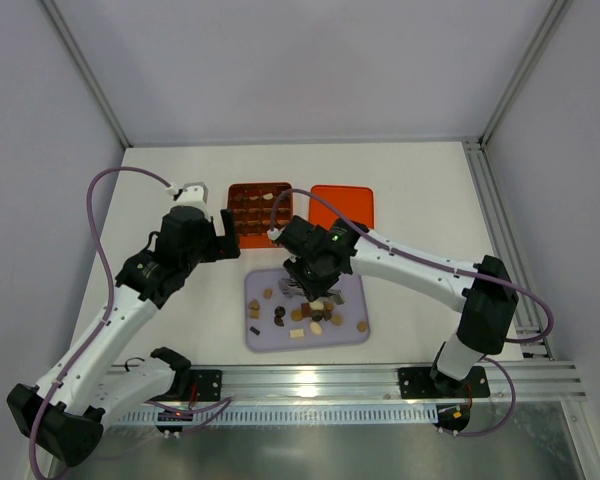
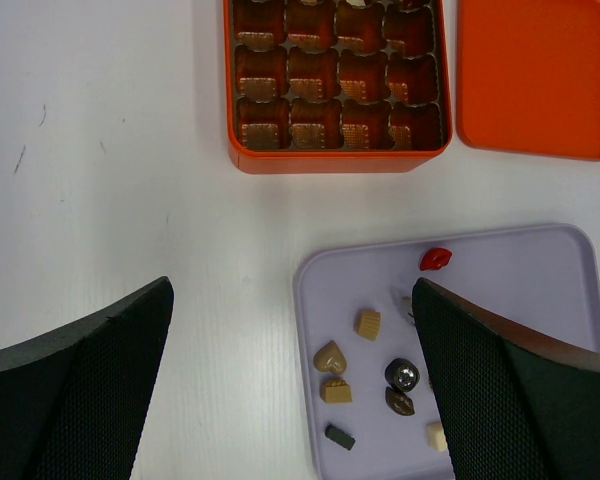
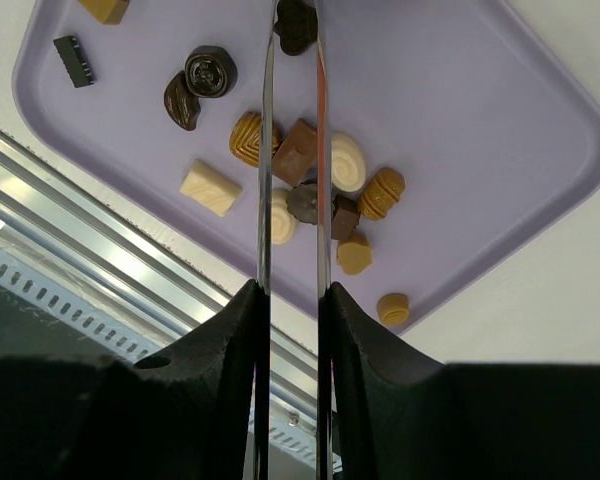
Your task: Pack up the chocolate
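Black cross-hatched fingers (image 2: 80, 390) of the left gripper (image 2: 292, 300) frame its wrist view from both lower corners. They are spread wide and hold nothing, poised above the white table (image 1: 180, 170) by the tray's corner.

On that table, a lavender plastic tray (image 2: 520, 270) with a raised rim lies nearest the arms. Beyond it stands a square orange gridded box (image 2: 335, 162), with a flat orange lid (image 2: 540, 80) just to its right. The box's near rows look unfilled, while a few pale bits show in its far row. Most of the chocolates (image 3: 348, 162) lie loose on the tray, several bunched and touching. They are tan, cream and dark brown, in ridged, oval and square shapes, plus one red piece (image 2: 435, 259).

The right gripper (image 1: 305, 290) hangs over that cluster. Its thin metal blades are drawn close on a dark brown piece (image 3: 295, 28) that fills the gap at their tips. Whether it is clear of the tray cannot be told.

The step in hand appears to be picking this piece. It would go best with a light squeeze, since chocolate mars easily, and a straight lift clear of the neighbours. A level carry to an unfilled cell and a low release should then seat it flat. No brand, label or legible writing shows, only ridged liners inside the cells.
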### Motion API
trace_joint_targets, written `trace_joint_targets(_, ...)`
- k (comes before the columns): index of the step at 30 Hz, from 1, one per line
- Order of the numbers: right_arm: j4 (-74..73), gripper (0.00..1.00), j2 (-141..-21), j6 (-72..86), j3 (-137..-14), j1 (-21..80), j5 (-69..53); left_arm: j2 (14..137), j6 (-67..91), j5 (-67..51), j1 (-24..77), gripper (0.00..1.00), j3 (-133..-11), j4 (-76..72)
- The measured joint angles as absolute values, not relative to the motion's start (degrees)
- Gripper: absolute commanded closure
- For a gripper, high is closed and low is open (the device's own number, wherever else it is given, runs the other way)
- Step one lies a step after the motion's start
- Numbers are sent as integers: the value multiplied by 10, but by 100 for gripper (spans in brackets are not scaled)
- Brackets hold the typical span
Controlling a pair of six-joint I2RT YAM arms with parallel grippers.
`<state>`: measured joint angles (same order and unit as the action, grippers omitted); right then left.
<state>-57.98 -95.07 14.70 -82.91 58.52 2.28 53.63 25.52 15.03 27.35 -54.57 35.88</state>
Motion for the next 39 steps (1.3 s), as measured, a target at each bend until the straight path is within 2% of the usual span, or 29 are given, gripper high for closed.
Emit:
trace_joint_targets(10,-587,66,-951,147,-867,566,17,536,255,150,274,0,-546,359)
trace_joint_targets(16,-596,66,-969,138,-957,543,17,536,255,151,274,0,-546,359)
trace_joint_targets(27,-570,66,-1119,127,-1146,492,29,531,255,152,273,0,-546,359)
trace_joint_targets(39,-484,66,-1238,130,-1218,478,41,531,255,152,273,0,-546,359)
